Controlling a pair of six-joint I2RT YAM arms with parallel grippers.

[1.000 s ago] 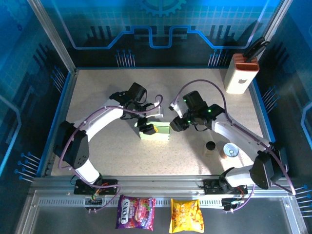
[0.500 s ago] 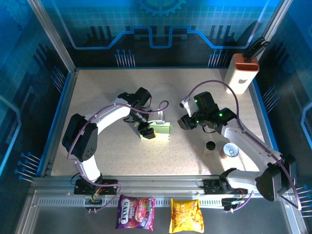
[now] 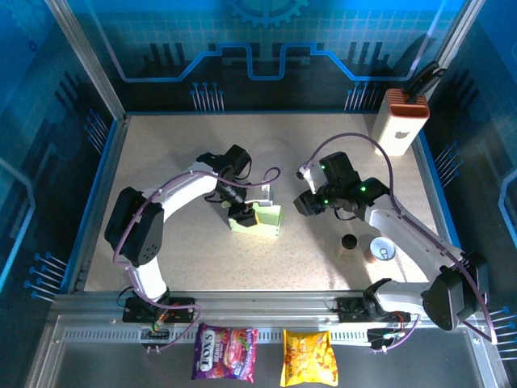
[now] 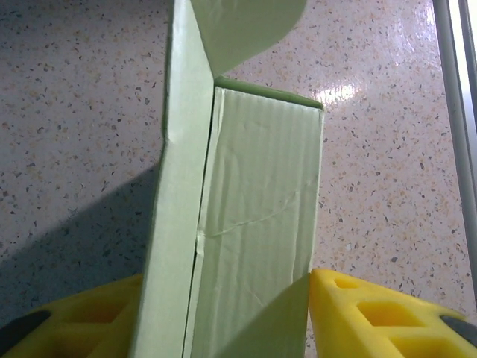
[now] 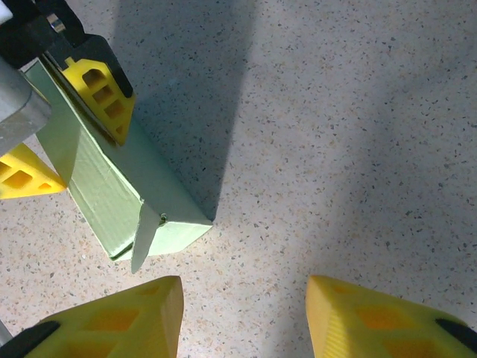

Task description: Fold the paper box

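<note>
The paper box is pale green card, half folded, lying mid-table with one long wall standing up. In the left wrist view the paper box runs away from the camera, a rounded flap at its far end. My left gripper straddles its near end, and the left gripper has a yellow fingertip on each side: not yet shut on it. My right gripper hangs open just right of the box. The right gripper has bare table between its fingers, the paper box up-left of them.
A white block with an orange ribbed top stands at the back right corner. A small dark cap and a round can sit under the right forearm. Two snack packets lie below the table's front rail.
My left jaws have narrowed from wide apart but not yet shut onto the box's sides. The right gripper pulled back to the right from the box a second ago and has stayed there.
</note>
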